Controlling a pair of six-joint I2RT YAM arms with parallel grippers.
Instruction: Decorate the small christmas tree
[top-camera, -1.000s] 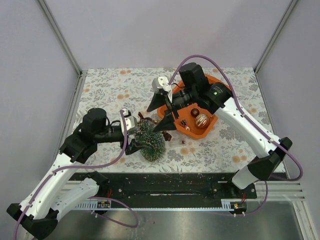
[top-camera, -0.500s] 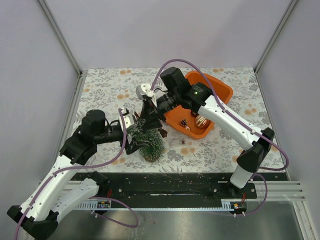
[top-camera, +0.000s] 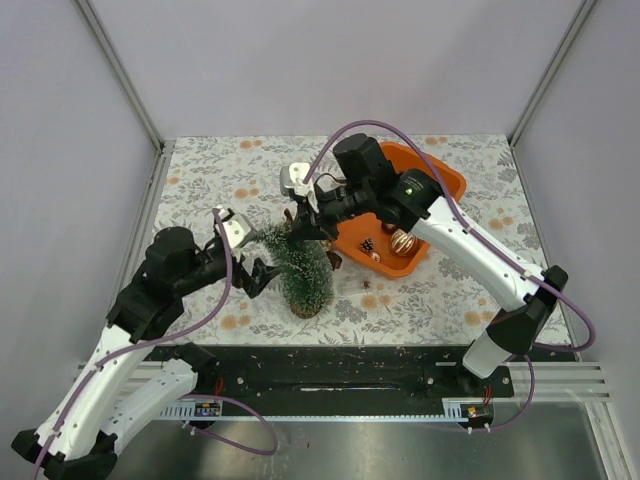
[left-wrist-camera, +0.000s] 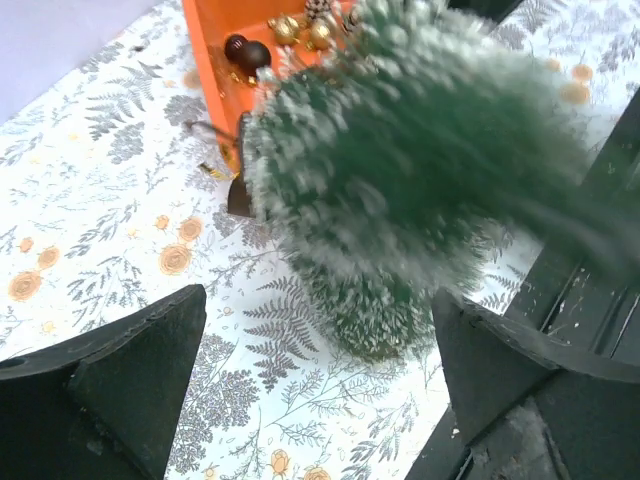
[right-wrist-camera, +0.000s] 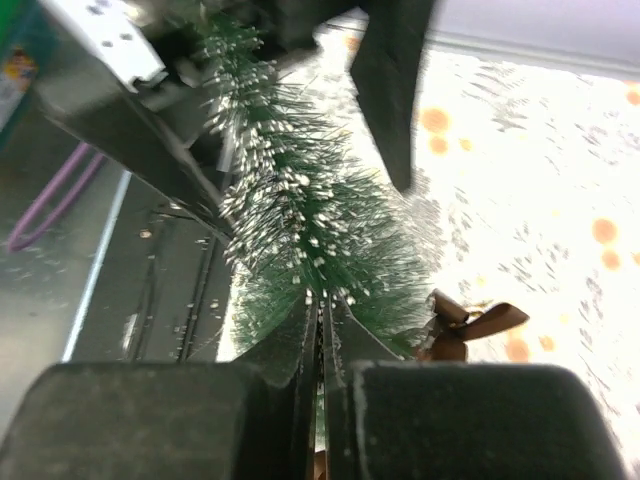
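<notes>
Small christmas tree (top-camera: 300, 275), between the two open grippers a second earlier, stood tilted on its brown base near the orange tub (top-camera: 447, 182). The left gripper had spread wide and backed off. The right gripper (top-camera: 300, 224) had closed against the frosted dark-green bristles. Floral cloth (top-camera: 200, 180) covered the table, between pale walls.

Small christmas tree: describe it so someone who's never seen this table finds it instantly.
On the floral tablecloth, find the orange tub right of centre; the small christmas tree stands tilted just left of it. It is a dark green, white-frosted bristly cone on a round base, far larger than the shiny baubles in the tub.
</notes>
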